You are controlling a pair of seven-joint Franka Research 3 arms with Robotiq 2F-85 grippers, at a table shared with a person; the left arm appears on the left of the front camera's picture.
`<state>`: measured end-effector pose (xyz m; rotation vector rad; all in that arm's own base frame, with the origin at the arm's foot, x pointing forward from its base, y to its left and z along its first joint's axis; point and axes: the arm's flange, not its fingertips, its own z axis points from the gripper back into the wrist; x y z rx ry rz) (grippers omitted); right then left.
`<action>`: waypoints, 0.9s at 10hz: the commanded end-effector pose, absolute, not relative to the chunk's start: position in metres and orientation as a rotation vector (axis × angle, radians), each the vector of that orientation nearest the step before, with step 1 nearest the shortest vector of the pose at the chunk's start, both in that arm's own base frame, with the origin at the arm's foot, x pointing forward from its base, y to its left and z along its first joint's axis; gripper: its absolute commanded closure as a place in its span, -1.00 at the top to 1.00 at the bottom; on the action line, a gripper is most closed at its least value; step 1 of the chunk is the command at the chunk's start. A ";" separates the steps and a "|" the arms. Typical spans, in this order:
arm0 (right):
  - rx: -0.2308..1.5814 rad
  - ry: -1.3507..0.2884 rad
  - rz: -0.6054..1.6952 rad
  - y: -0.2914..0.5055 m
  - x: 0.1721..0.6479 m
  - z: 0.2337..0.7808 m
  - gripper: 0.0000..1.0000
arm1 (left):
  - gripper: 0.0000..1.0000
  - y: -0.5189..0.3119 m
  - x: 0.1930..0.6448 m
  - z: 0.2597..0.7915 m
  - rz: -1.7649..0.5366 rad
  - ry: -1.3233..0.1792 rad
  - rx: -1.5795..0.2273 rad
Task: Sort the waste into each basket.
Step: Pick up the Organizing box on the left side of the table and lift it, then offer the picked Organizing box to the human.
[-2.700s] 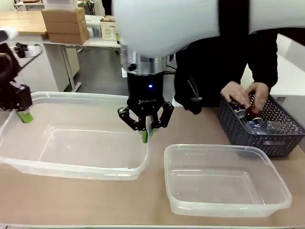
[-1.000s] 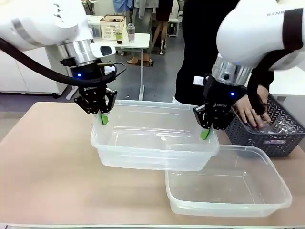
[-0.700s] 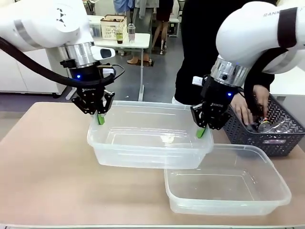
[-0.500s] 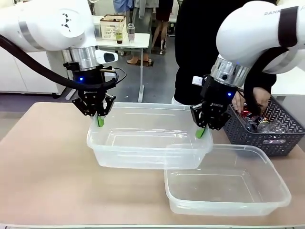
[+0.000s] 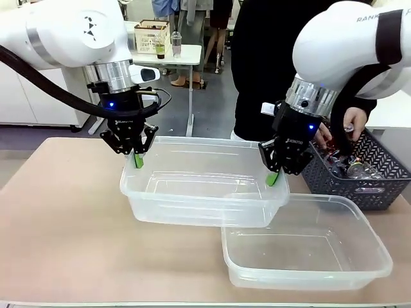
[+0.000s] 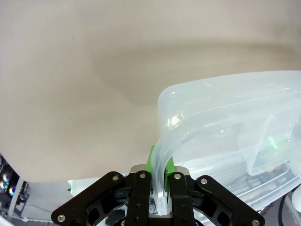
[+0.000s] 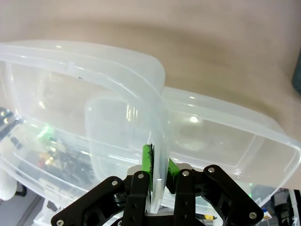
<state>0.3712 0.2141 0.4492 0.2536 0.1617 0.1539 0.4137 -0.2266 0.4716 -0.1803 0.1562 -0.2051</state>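
Pale brown tabletop point(image 5: 64, 224) in a workroom, seen from the robot's side, with a person standing at the far edge. At left, the left arm point(image 5: 109, 70) descends to the short left wall of a large clear tub point(image 5: 199, 212). The left jaws are closed on that wall's rolled rim, green pads point(image 6: 150, 162) pressed against either face of the thin plastic, as the left wrist view confirms. The tub hangs level between the two arms and appears to be raised just off the tabletop. A grip at each end probably keeps so wide and flexible a container from twisting or sagging. At centre right, the right arm point(image 5: 340, 45) meets the opposite short wall. The right jaws are likewise clamped shut on the rim, a pad point(image 7: 147, 165) on each side. Below and to the right, a second clear tub point(image 5: 302, 279) rests on the tabletop, its far-left corner overlapped by the carried tub. Both tubs are empty, so sorting proper has not begun and this step is judged to be positioning a receptacle. At far right, a dark lattice basket point(image 5: 379, 192) holds the waste point(image 5: 350, 168), red-and-silver cans and clear bottles. The person's hands point(image 5: 353, 120) reach into it.
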 end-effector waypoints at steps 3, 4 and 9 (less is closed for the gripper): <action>0.265 0.164 0.161 0.217 0.370 0.449 -0.88 | -0.87 -0.227 0.413 0.470 -0.215 0.157 -0.161; 0.265 0.164 0.161 0.217 0.370 0.449 -0.88 | -0.87 -0.227 0.413 0.470 -0.215 0.157 -0.161; 0.265 0.164 0.161 0.217 0.370 0.449 -0.88 | -0.87 -0.227 0.413 0.470 -0.215 0.157 -0.161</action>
